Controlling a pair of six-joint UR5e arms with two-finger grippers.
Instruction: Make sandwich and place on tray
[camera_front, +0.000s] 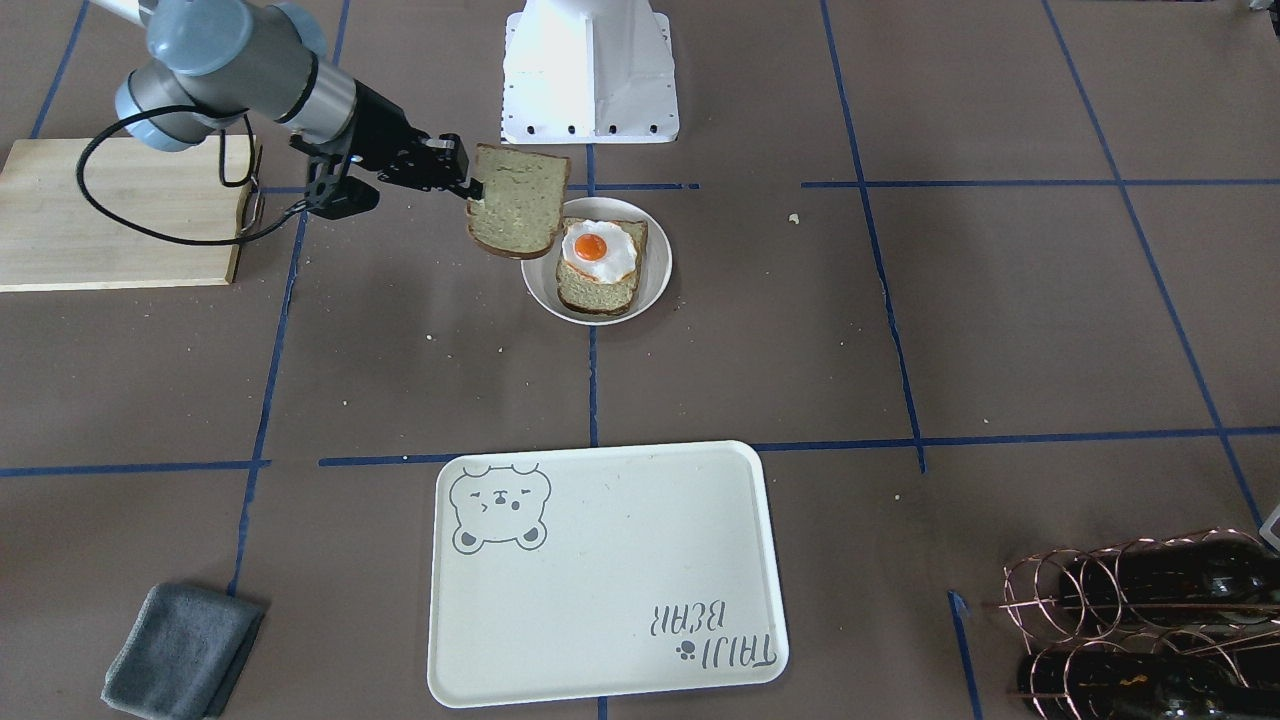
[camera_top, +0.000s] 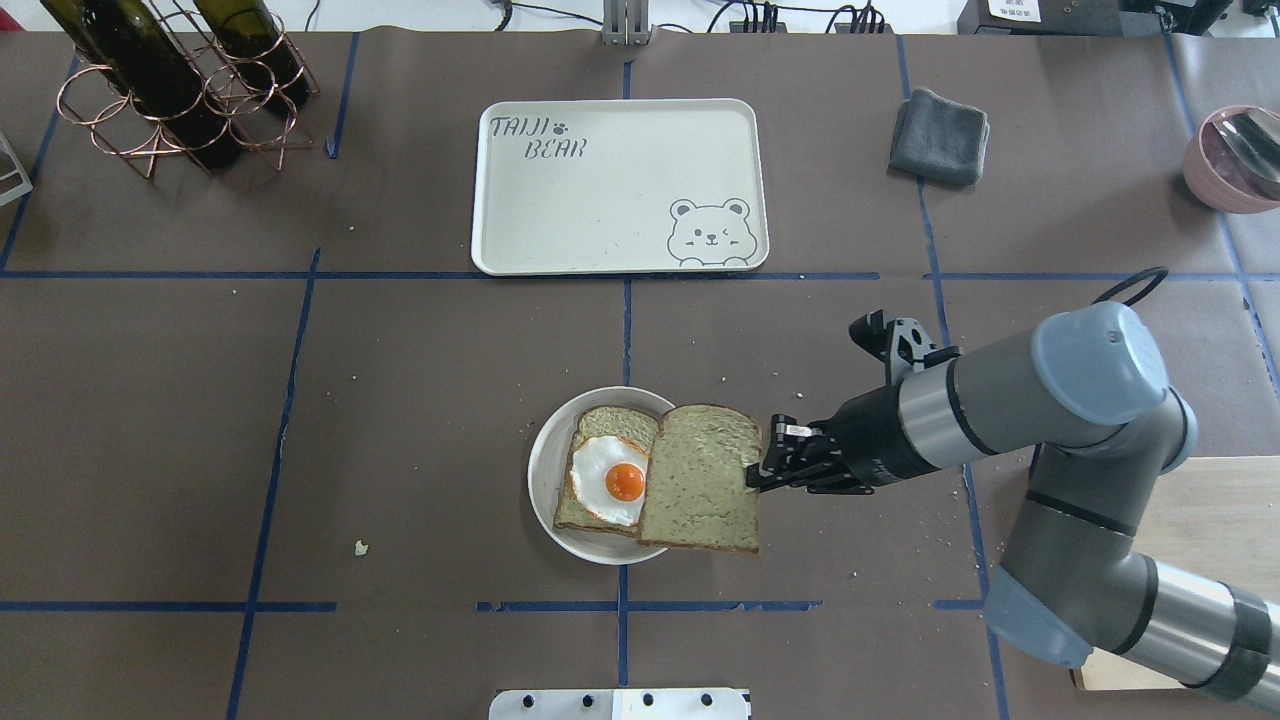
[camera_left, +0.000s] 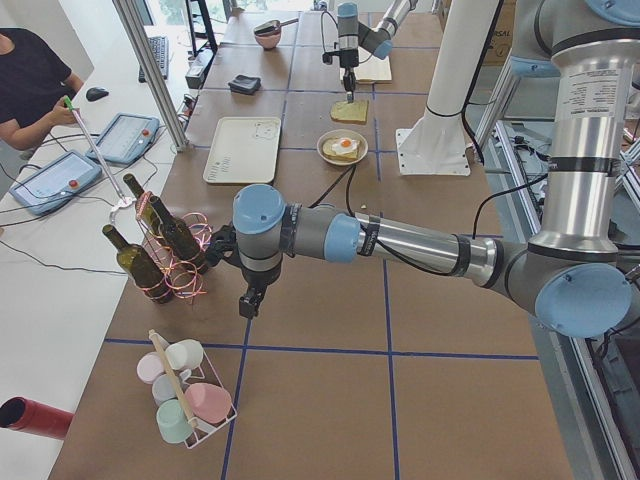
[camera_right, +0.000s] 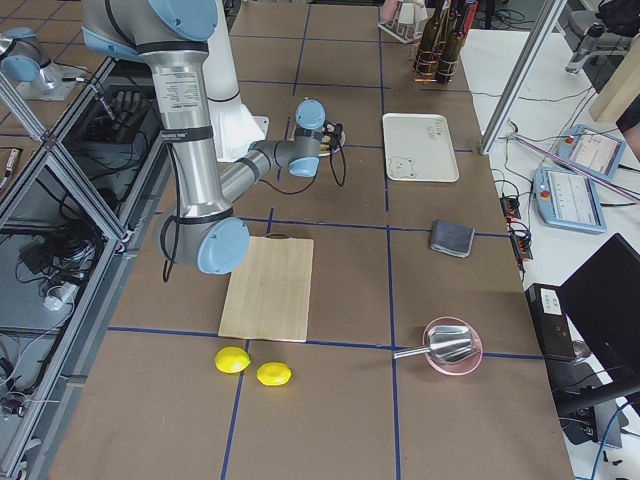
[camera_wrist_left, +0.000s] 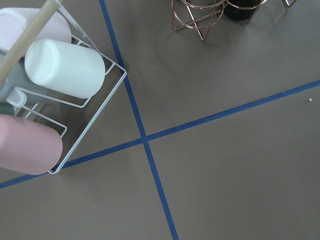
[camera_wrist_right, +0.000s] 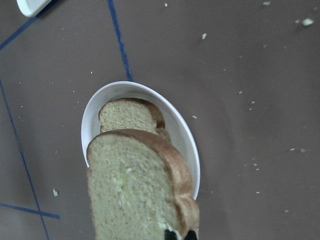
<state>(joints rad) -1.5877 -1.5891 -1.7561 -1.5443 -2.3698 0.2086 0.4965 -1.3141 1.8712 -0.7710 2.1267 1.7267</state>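
The right arm (camera_top: 1000, 410) comes in from the overhead view's lower right and stretches level toward centre. The right pincer (camera_top: 757, 472) is clamped on the edge of a bread slice (camera_top: 700, 480). In the left side view the left arm (camera_left: 400, 240) crosses mid-frame. The left pincer (camera_left: 247, 305) points down, and it is empty, though how far it is open is unreadable.

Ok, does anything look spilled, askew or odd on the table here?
Only crumbs: pale bits are scattered on the table around the plate, the largest left of it in the overhead view. The bread slice hangs from the right end effector, pinched by one edge.
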